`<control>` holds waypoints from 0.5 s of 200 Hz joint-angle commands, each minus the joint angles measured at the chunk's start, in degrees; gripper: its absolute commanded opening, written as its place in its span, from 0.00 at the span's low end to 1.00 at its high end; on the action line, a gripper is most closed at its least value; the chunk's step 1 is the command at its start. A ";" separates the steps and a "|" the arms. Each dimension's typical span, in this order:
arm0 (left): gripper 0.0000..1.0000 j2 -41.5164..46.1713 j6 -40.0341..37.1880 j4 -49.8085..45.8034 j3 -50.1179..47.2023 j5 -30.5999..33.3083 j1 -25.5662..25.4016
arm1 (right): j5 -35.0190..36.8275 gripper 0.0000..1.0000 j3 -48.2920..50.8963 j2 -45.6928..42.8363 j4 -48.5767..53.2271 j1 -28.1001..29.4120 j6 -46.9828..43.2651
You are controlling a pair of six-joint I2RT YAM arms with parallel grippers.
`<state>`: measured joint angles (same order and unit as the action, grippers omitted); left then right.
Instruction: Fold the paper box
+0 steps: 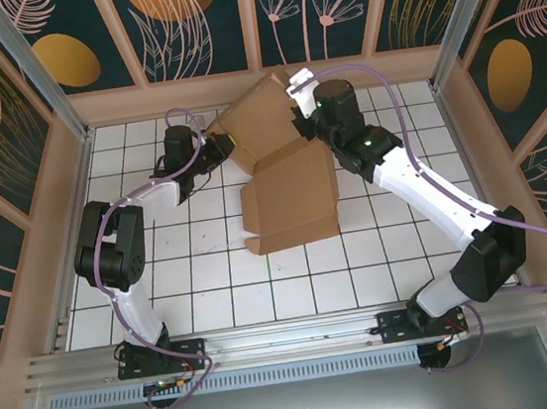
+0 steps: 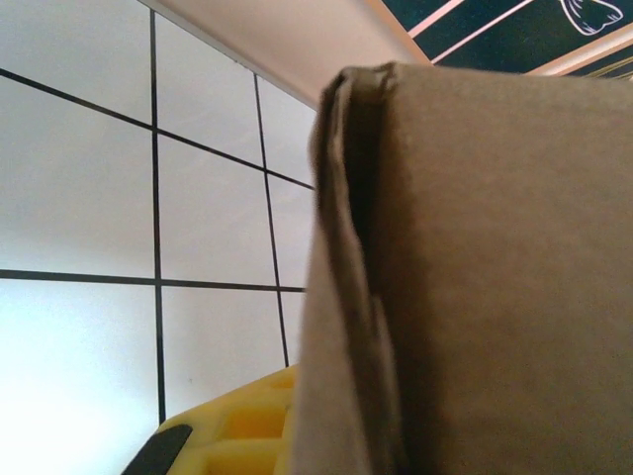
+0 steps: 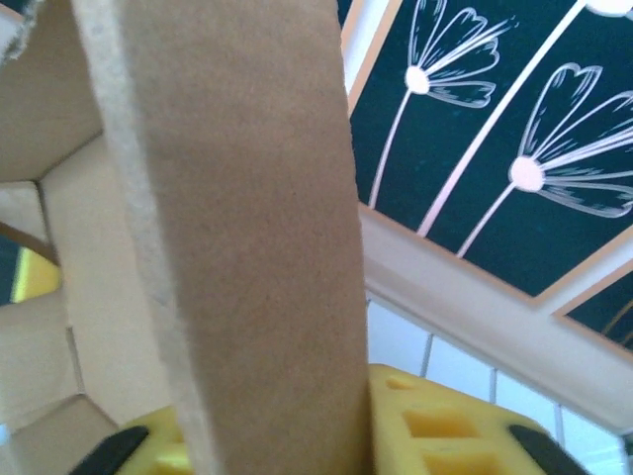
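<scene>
Item: paper box (image 1: 288,198), matte brown corrugated cardboard (part-folded, creased panels angled), lay centrally on white gridded tiles (image 1: 163,278); left gripper (image 1: 209,150) clamped its left wall, right gripper (image 1: 295,117) closed on an upright raw-edged flap

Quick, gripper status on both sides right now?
The left gripper is closed on a wall edge of the paper box.
The right gripper is closed on an upright panel of the paper box.

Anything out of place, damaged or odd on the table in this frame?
Nothing damaged or spilled. The paper box lies askew to the tile grid, half folded, its far panels raised between the left gripper and right gripper, both clamped on cardboard. That fits a fold in progress.
</scene>
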<state>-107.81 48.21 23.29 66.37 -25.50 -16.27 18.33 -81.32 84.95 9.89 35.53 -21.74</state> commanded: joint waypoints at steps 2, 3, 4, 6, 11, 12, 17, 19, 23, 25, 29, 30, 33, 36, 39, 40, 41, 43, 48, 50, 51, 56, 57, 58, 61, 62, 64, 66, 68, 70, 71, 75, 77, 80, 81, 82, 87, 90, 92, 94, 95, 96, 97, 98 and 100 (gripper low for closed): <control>0.00 3.26 -0.52 2.73 0.44 -1.54 -0.43 | 7.55 0.12 -0.98 3.05 -2.24 2.99 0.02; 0.00 3.28 -0.50 2.77 0.43 -1.47 -0.47 | 7.84 0.12 -0.92 3.17 -2.28 3.07 -0.02; 0.00 3.38 -0.49 2.75 0.39 -1.43 -0.45 | 8.11 0.11 -0.89 3.28 -2.35 3.15 -0.08; 0.00 3.41 -0.55 2.73 0.29 -1.41 -0.43 | 8.65 0.10 -0.80 3.44 -2.51 3.28 -0.24; 0.00 3.65 -0.56 2.65 0.18 -1.03 -0.36 | 10.09 0.09 -0.59 3.86 -2.87 3.60 -0.60; 0.00 3.65 -0.56 2.60 0.13 -0.95 -0.39 | 10.43 0.09 -0.55 3.93 -2.95 3.68 -0.64; 0.00 3.83 -0.57 2.44 0.01 -0.52 -0.48 | 11.78 0.07 -0.35 4.45 -3.27 3.88 -0.89; 0.00 3.88 -0.61 2.37 -0.01 -0.23 -0.40 | 12.27 0.06 -0.21 4.66 -3.40 3.99 -0.93; 0.00 4.13 -0.65 2.14 -0.07 0.24 -0.42 | 13.18 0.05 0.05 5.00 -3.50 4.15 -1.03; 0.00 4.28 -0.59 1.88 -0.16 0.55 -0.42 | 13.57 0.05 0.14 5.11 -3.48 4.19 -1.03; 0.00 4.49 -0.72 1.62 -0.26 1.16 -0.43 | 14.35 0.04 0.38 5.48 -3.41 4.28 -0.98; 0.00 4.56 -0.73 1.51 -0.27 1.33 -0.43 | 14.49 0.04 0.42 5.57 -3.44 4.33 -1.00; 0.00 4.83 -0.81 1.11 -0.35 1.90 -0.44 | 15.11 0.03 0.64 5.81 -3.50 4.41 -0.90; 0.00 4.99 -0.90 0.71 -0.41 2.44 -0.46 | 15.75 0.02 0.81 6.06 -3.62 4.49 -0.81; 0.00 5.21 -1.03 0.23 -0.44 3.07 -0.46 | 16.34 0.01 1.01 6.34 -3.65 4.62 -0.70; 0.00 5.27 -1.06 0.03 -0.40 3.25 -0.49 | 16.54 0.01 1.04 6.45 -3.69 4.67 -0.65; 0.00 5.34 -1.12 -0.20 -0.38 3.52 -0.46 | 16.73 0.01 1.15 6.54 -3.72 4.74 -0.57; 0.00 5.55 -1.21 -0.71 -0.37 3.94 -0.46 | 17.02 0.00 1.22 6.70 -3.73 4.86 -0.45; 0.00 5.95 -1.37 -1.89 -0.29 5.13 -0.41 | 17.54 0.00 1.54 7.08 -3.71 5.18 -0.13; 0.00 6.14 -1.43 -2.73 -0.21 5.57 -0.42 | 17.84 0.00 1.67 7.14 -3.80 5.23 0.03; 0.00 6.22 -1.48 -3.08 -0.16 5.87 -0.38 | 17.91 0.00 1.77 7.24 -3.77 5.29 0.07; 0.00 6.61 -1.65 -4.83 0.05 7.07 -0.44 | 18.48 0.00 2.16 7.50 -3.99 5.70 0.38; 0.00 6.67 -1.72 -5.14 0.11 7.32 -0.39 | 18.58 0.00 2.23 7.60 -4.08 5.74 0.51; 0.00 6.75 -1.80 -5.51 0.14 7.53 -0.41 | 18.71 0.00 2.27 7.69 -4.13 5.80 0.58; 0.00 7.02 -2.06 -6.55 0.24 8.17 -0.40 | 19.10 0.00 2.56 7.91 -4.34 6.05 0.85; 0.00 7.10 -2.20 -6.88 0.29 8.35 -0.46 | 19.19 0.00 2.65 7.98 -4.43 6.09 1.01; 0.00 7.29 -2.40 -7.30 0.33 8.75 -0.50 | 19.38 0.00 2.83 8.05 -4.55 6.23 1.20; 0.00 7.55 -2.59 -8.00 0.34 9.14 -0.40 | 19.55 0.00 2.99 8.13 -4.75 6.31 1.48; 0.00 7.73 -2.68 -8.72 0.34 9.56 -0.49 | 19.73 0.00 3.18 8.20 -4.83 6.46 1.64; 0.00 8.02 -2.74 -9.25 0.27 9.89 -0.44 | 19.82 0.00 3.40 8.30 -5.04 6.59 1.93; 0.00 8.12 -2.80 -9.55 0.26 10.13 -0.43 | 19.91 0.00 3.51 8.39 -5.14 6.62 2.03; 0.00 8.71 -3.04 -10.61 0.13 10.98 -0.43 | 20.38 0.00 3.95 8.57 -5.64 6.89 2.53; 0.00 8.99 -3.10 -11.02 0.02 11.45 -0.43 | 20.71 0.00 4.19 8.70 -5.93 7.02 2.78; 0.00 9.25 -3.36 -11.61 -0.15 12.08 -0.44 | 21.15 0.00 4.61 8.81 -6.36 7.08 3.14; 0.00 9.27 -3.42 -11.87 -0.17 12.29 -0.48 | 21.27 0.00 4.73 8.82 -6.54 7.18 3.34; 0.00 9.27 -3.49 -12.13 -0.22 12.43 -0.41 | 21.34 0.00 4.88 8.87 -6.64 7.23 3.49; 0.00 10.55 -3.82 -13.31 -0.50 13.20 -0.47 | 21.88 0.00 5.51 9.07 -7.25 7.38 4.22; 0.00 11.24 -4.04 -14.16 -0.66 13.80 -0.37 | 22.09 0.00 5.97 9.17 -7.65 7.42 4.67; 0.00 11.53 -4.18 -14.70 -0.74 14.13 -0.41 | 22.25 0.00 6.21 9.29 -7.90 7.51 4.90; 0.00 11.85 -4.24 -15.14 -0.83 14.44 -0.42 | 22.45 0.00 6.56 9.34 -8.29 7.53 5.22; 0.00 11.93 -4.34 -15.44 -0.90 14.61 -0.42 | 22.58 0.00 6.67 9.39 -8.48 7.53 5.35; 0.00 11.97 -4.39 -15.72 -0.94 14.78 -0.47 | 22.69 0.00 6.82 9.47 -8.70 7.54 5.46; 0.00 12.08 -4.46 -15.99 -0.96 14.91 -0.45 | 22.75 0.00 7.02 9.46 -8.90 7.54 5.64; 0.00 12.22 -4.53 -16.25 -1.01 15.10 -0.39 | 22.87 0.00 7.21 9.50 -9.13 7.54 5.74; 0.00 12.57 -4.66 -16.76 -1.10 15.43 -0.40 | 23.08 0.00 7.51 9.53 -9.52 7.60 5.98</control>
<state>-102.13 45.21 9.28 65.54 -13.96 -16.05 38.35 -77.84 91.98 2.48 41.39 -20.62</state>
